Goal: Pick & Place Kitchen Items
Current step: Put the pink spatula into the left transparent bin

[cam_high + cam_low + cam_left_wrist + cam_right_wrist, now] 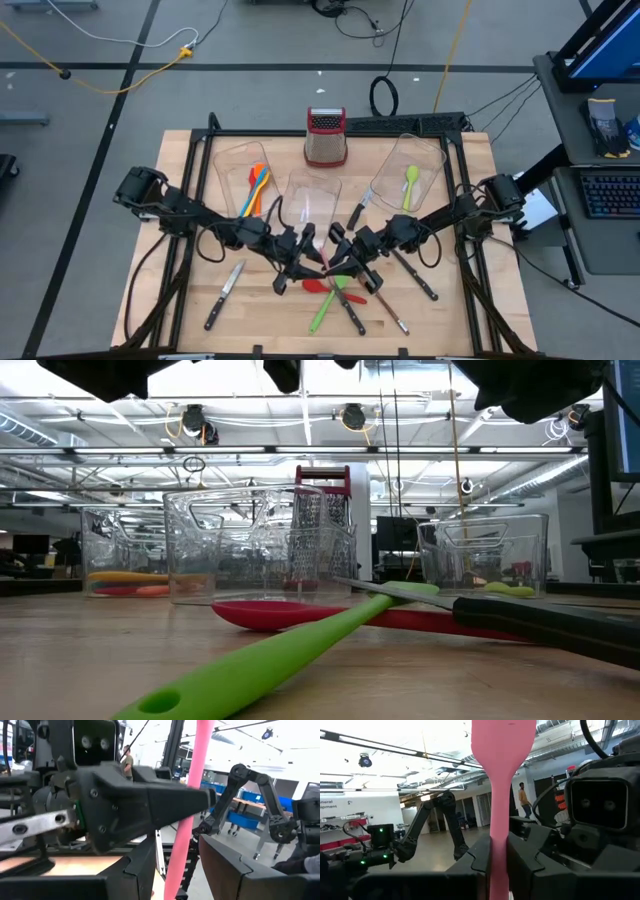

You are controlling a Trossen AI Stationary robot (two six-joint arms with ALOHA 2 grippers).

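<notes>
- The worktop [180, 200] is seen carrying three clear bins at its far side, with a red-topped grater [326, 135] behind them; orange and yellow utensils [258, 187] are already lodged in the left bin [232, 160] and a green spoon [411, 185] in the right bin [425, 155], so sorting is judged to be partly done.
- Both arms are brought together over the worktop's near middle, in front of the empty middle bin [313, 195]; a hand-over between them is judged likely, since one item is gripped by the right with the left still open around it.
- That item, the pink spatula [501, 780], is held upright: in the right wrist view the right pincer [499, 855] is clenched on its handle, blade upward.
- In the left wrist view the left pincer [175, 865] is still part open about the same pink handle, which passes between its fingers [235, 870].
- Below the pincers, a red spoon [300, 614], a green spatula [300, 650] and black-handled knives [225, 293] are left lying loose on the worktop, apart from either pincer, not yet collected.
</notes>
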